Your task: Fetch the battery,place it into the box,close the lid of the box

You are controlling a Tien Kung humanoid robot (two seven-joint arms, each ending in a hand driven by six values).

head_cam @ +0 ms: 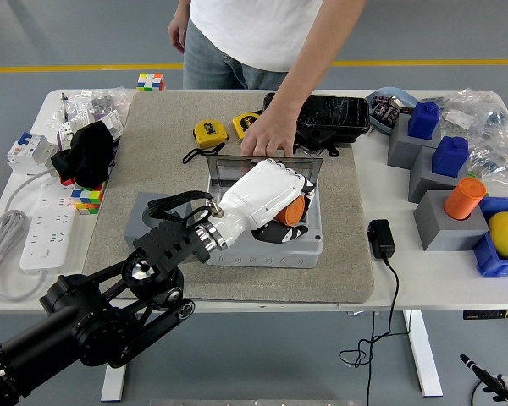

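Battery (pixel 289 211) gripped under left hand (pixel 262 196) fingers (pixel 281 230), over open box (pixel 309 247).

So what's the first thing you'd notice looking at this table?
The robot's big white left hand in the middle, curled around an orange battery over the open grey box. Just behind it, a person's hand presses on the box's raised lid. At the right edge, a bright yellow lemon sits in a blue tray.

White hand (pixel 267 194) on black arm (pixel 110 313); orange battery (pixel 289 211); grey box (pixel 271 233); beige mat (pixel 161 169); white desk (pixel 440 271); yellow tapes (pixel 210 132).
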